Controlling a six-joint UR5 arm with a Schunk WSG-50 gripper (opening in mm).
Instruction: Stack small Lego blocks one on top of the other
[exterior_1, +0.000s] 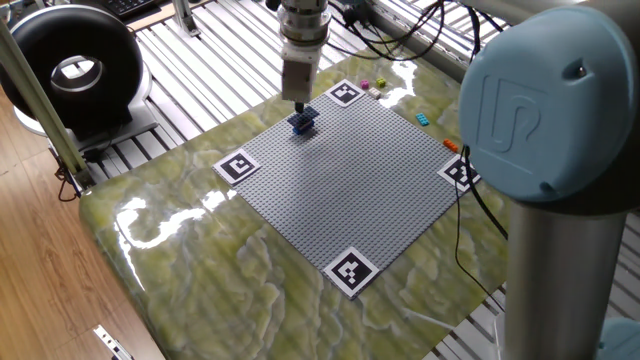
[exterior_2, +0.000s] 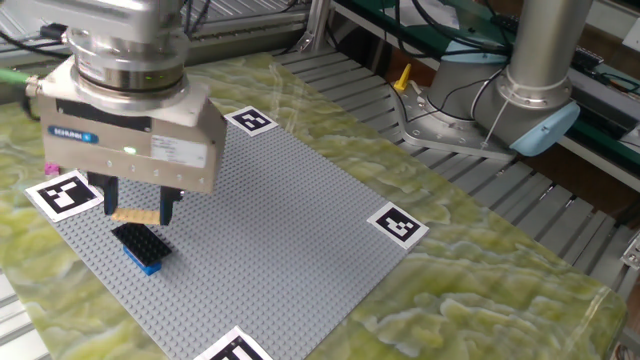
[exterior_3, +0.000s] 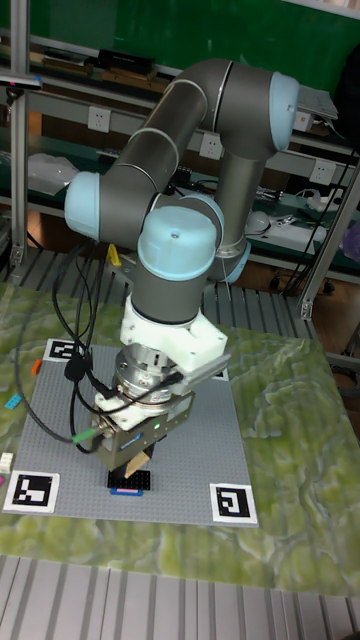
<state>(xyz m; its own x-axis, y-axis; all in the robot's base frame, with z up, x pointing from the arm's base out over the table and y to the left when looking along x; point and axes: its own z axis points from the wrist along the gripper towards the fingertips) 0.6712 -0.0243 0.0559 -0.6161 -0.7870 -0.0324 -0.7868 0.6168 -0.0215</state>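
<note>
A tan small Lego block (exterior_2: 134, 214) hangs between my gripper's (exterior_2: 137, 212) fingers, which are shut on it. It hovers just above and slightly behind a low stack (exterior_2: 140, 246) of a dark block on a blue one, pressed onto the grey baseplate (exterior_2: 290, 220). In one fixed view the gripper (exterior_1: 298, 98) stands upright just over that stack (exterior_1: 303, 121). The tall fixed view has the tan block (exterior_3: 138, 462) directly above the stack (exterior_3: 130, 483). Loose magenta (exterior_1: 366, 85), cyan (exterior_1: 424, 119) and orange (exterior_1: 452, 146) blocks lie off the plate.
Black-and-white marker squares (exterior_2: 402, 227) sit at the baseplate's corners. The arm's base (exterior_2: 535, 95) stands at the far right edge of the table. A black round device (exterior_1: 70, 70) sits off the table's left side, cables (exterior_1: 420, 45) behind.
</note>
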